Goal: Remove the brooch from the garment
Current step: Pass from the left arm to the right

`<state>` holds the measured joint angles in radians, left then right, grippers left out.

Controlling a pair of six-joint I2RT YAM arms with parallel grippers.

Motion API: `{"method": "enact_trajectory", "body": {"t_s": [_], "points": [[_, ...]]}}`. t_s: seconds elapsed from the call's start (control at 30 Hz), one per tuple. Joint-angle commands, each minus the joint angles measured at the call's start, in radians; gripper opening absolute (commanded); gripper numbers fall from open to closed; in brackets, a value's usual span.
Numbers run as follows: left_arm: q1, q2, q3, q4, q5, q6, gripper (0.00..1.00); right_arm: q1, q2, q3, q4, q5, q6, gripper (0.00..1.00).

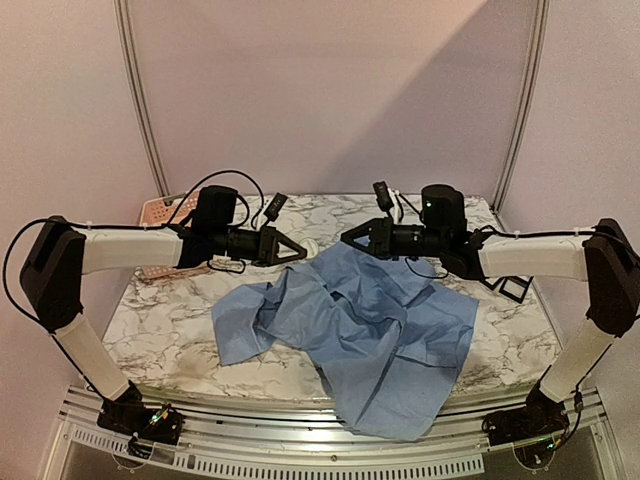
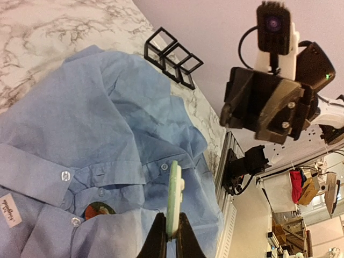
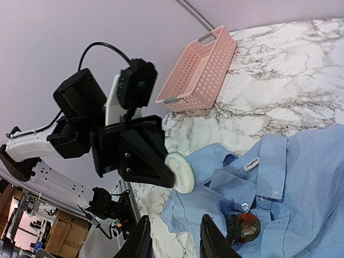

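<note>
Left fingers (image 2: 157, 242) are clenched on a pale green round disc (image 2: 173, 196) at lower centre. Right fingers (image 3: 141, 242) are parted and grasp nothing. The light blue button-up shirt (image 1: 370, 330) lies crumpled mid-frame on the marble bench (image 1: 170, 320).

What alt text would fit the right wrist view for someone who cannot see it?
The left fingers pinch a pale round disc near the collar of a light blue shirt lying on a marble table. A colourful round brooch sits on the shirt just beyond the open right fingers; a pink basket stands farther back.
</note>
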<state>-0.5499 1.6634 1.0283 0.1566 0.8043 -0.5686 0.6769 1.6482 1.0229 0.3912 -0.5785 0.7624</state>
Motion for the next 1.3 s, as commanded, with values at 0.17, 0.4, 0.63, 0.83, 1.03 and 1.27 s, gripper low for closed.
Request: {"method": "enact_trajectory", "body": {"t_s": [0.17,0.4,0.63,0.83,1.03,1.27], "points": [[0.005,0.014,0.007,-0.031,-0.002,0.016,0.0,0.007,-0.068,-0.018,0.016,-0.039,-0.071,0.38],[0.0,-0.009,-0.006,0.036,0.052,0.005,0.0,0.007,-0.045,0.004,0.004,-0.081,-0.09,0.45],[-0.043,-0.032,-0.008,0.086,0.132,0.018,0.0,-0.005,-0.007,0.024,0.02,-0.164,-0.086,0.5],[-0.072,-0.046,-0.016,0.134,0.18,0.012,0.0,-0.004,0.037,0.06,-0.019,-0.219,-0.1,0.51],[-0.08,-0.042,-0.017,0.147,0.193,0.002,0.0,-0.003,0.056,0.072,-0.012,-0.268,-0.1,0.44],[-0.081,-0.041,-0.018,0.149,0.192,0.001,0.0,0.004,0.068,0.082,-0.006,-0.312,-0.097,0.34]]}}
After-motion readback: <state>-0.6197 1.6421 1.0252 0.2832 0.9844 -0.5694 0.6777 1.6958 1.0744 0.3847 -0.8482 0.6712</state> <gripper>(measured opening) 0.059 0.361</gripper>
